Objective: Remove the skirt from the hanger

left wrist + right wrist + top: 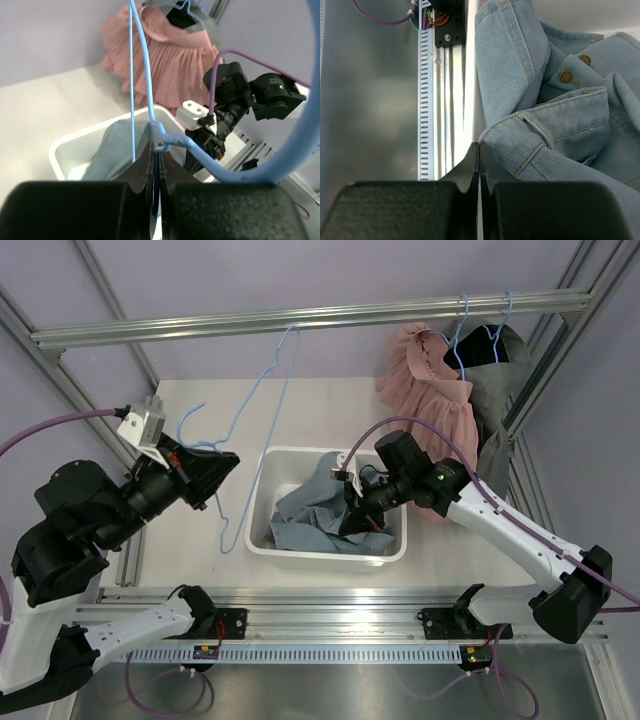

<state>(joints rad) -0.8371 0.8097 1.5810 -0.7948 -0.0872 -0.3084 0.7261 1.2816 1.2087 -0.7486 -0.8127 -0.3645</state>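
Denim skirt lies heaped in the white bin at centre, off the blue wire hanger clamped in the left gripper. The right gripper, pressed closed, touches its waistband.

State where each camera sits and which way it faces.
Top: above and behind, looking down at table, bin, skirt; both arms show.
Left wrist: on left arm, facing bin and right arm; left pincer shut on hanger.
Right wrist: on right arm, facing down into skirt; right pincer shut.
Shared: top and left wrist both show hanger, bin, right arm.
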